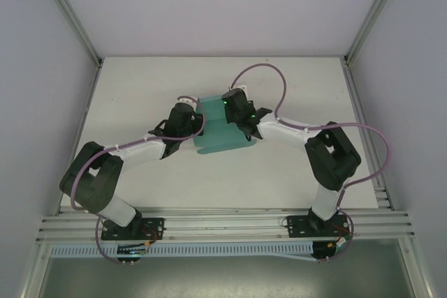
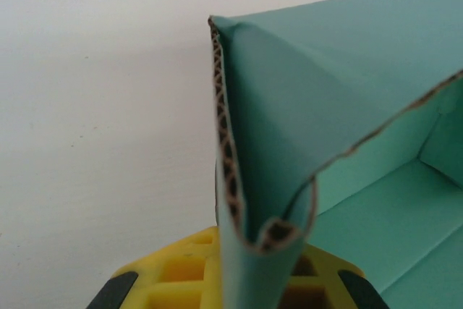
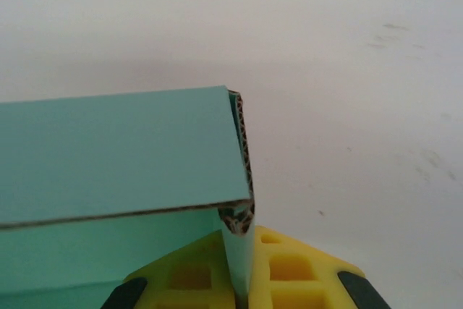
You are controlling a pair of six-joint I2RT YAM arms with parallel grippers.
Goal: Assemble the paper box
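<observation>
The teal paper box (image 1: 222,139) sits near the middle of the white table (image 1: 140,88), partly folded, between the two arms. The left gripper (image 2: 255,280) is closed on the box's left wall. In the left wrist view, a doubled-over flap of corrugated card stands upright, pinched between the yellow fingers (image 2: 173,276). The right gripper (image 3: 239,280) is clamped on the right-hand wall, the card's edge rising between its pads and a panel stretching away to the left. From above, both wrists cover the fingertips, so the grips are probably at the box's far corners.
</observation>
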